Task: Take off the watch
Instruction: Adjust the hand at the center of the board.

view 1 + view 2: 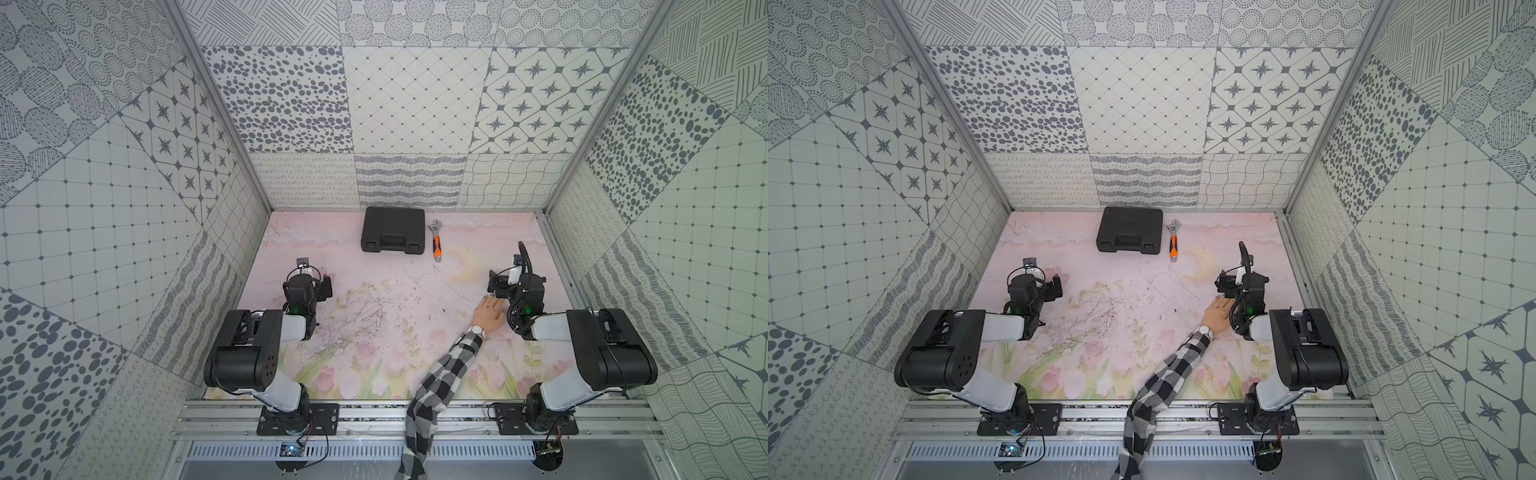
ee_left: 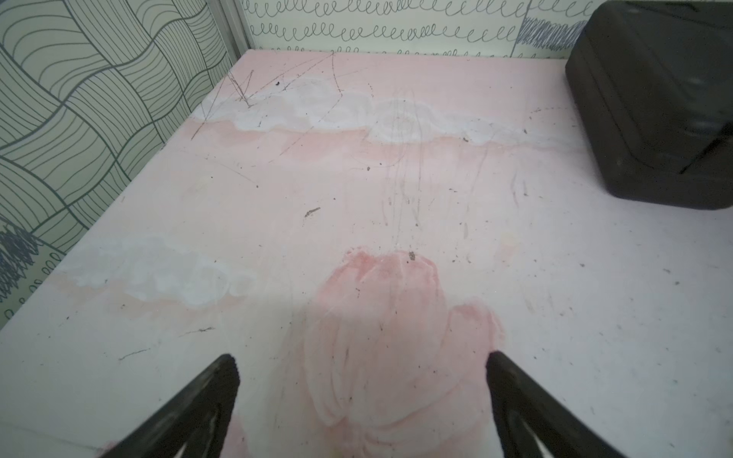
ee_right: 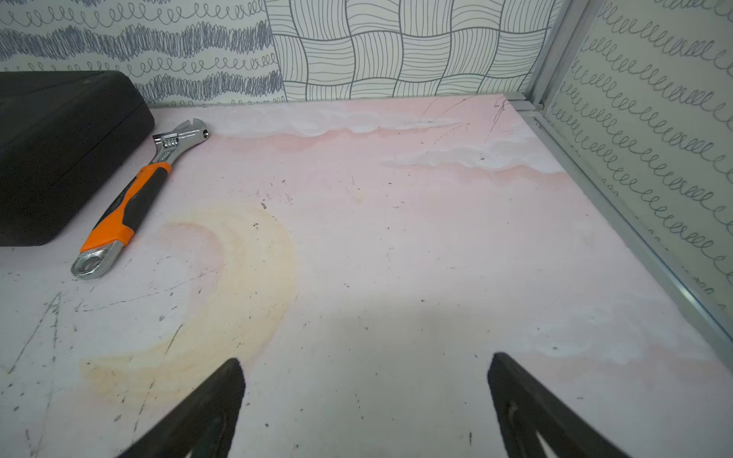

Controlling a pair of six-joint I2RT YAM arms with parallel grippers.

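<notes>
Patterned walls enclose a pink flowered worktop [image 1: 395, 291]. Left claw [image 2: 361, 359] and right claw [image 3: 367, 361] both gape wide, holding nothing. Best to steady the person's hand [image 1: 490, 318] with one and work the strap's buckle with the other. The watch [image 1: 476, 330] circles the wrist, just nearer than the right claw and well right of the left claw.

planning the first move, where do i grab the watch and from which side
Likely the strap right beside the dial of the watch, from above: the dial faces up and the person's arm lies flat on the table, hiding the strap's underside. The open right hand is nearest.
</notes>
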